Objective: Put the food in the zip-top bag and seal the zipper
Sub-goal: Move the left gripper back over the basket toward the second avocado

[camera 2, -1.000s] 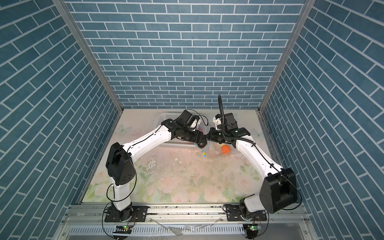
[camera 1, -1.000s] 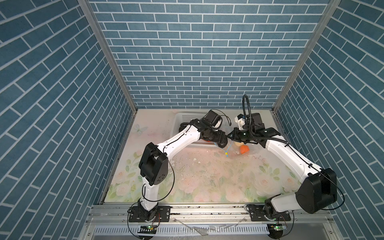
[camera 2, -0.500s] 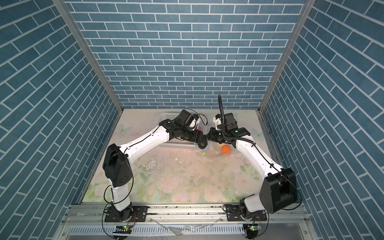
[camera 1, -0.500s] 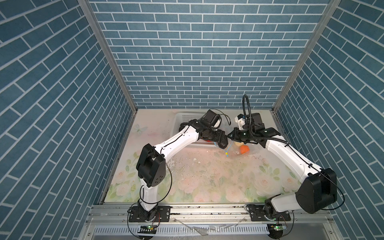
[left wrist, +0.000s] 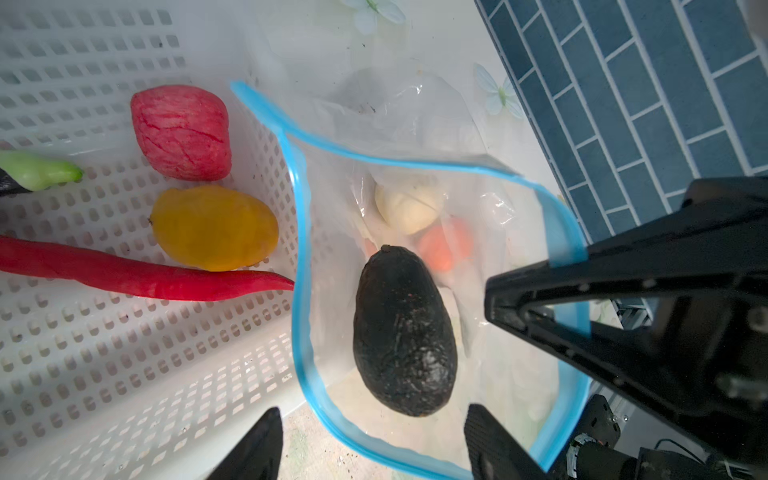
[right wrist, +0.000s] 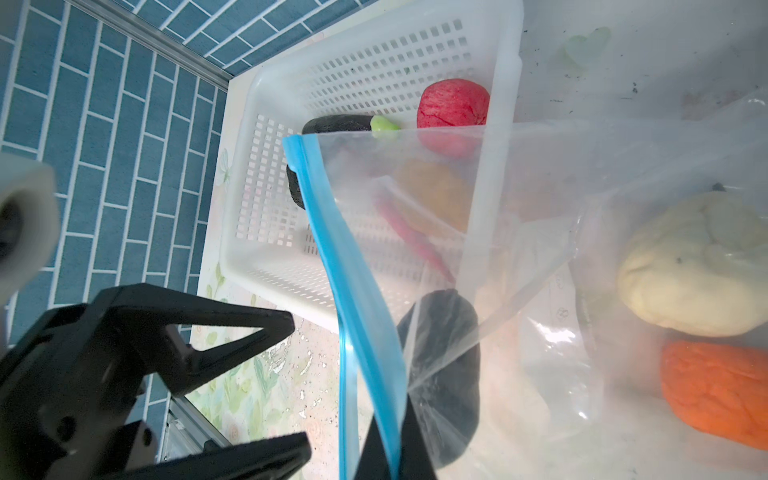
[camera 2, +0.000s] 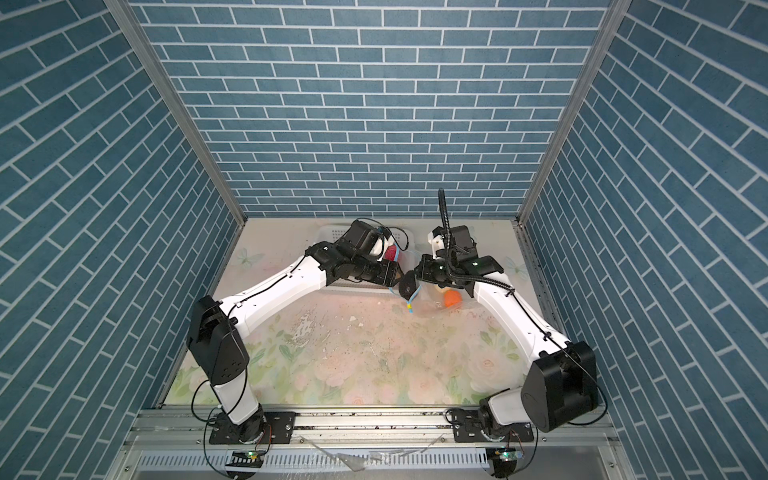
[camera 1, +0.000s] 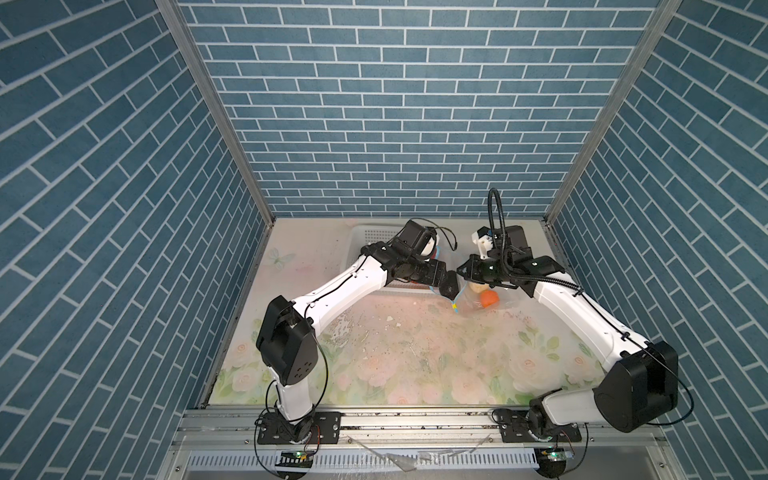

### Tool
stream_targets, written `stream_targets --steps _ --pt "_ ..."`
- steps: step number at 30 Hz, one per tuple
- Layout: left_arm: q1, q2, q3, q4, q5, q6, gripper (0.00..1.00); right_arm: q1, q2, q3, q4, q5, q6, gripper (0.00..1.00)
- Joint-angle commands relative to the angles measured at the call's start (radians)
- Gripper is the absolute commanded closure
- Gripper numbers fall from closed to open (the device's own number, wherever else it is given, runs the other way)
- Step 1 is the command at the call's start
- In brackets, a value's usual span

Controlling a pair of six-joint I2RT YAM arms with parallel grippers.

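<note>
Zip-top bag (camera 1: 469,305) sits near the far edge of the floral table (camera 1: 374,353), blue brick walls (camera 1: 395,124) all round. Right fingers (left wrist: 602,282) pinch its zipper (left wrist: 299,232); left fingers (left wrist: 257,449) wide apart, empty.

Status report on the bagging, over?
Left gripper open at the bag mouth. Right gripper shut on zipper, holding mouth open. Black lump, cream piece, orange piece inside; yellow piece and others in basket. Nothing blocking.

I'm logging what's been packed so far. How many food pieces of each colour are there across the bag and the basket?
Black: 2 (one lump in the zip-top bag, one green-capped piece in the basket)
Cream piece: 1
Orange piece: 1
Pink piece: 1
Yellow-orange piece: 1
Red chilli: 1
Total: 7 seen; a dark shape behind the zipper may be another.
</note>
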Motion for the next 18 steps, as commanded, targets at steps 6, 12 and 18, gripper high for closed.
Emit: stream_targets --steps 6,12,18 --pt "0.004 0.003 -0.023 -0.001 0.052 0.003 0.30 -0.002 -0.038 0.040 -0.011 0.022 0.008 1.00" --pt "0.017 -0.041 -0.053 0.007 0.023 0.005 0.30 -0.002 -0.046 0.027 -0.008 0.026 0.009 1.00" --pt "0.067 -0.060 -0.025 -0.089 -0.103 -0.013 0.30 -0.001 -0.052 0.014 0.004 0.024 0.010 1.00"
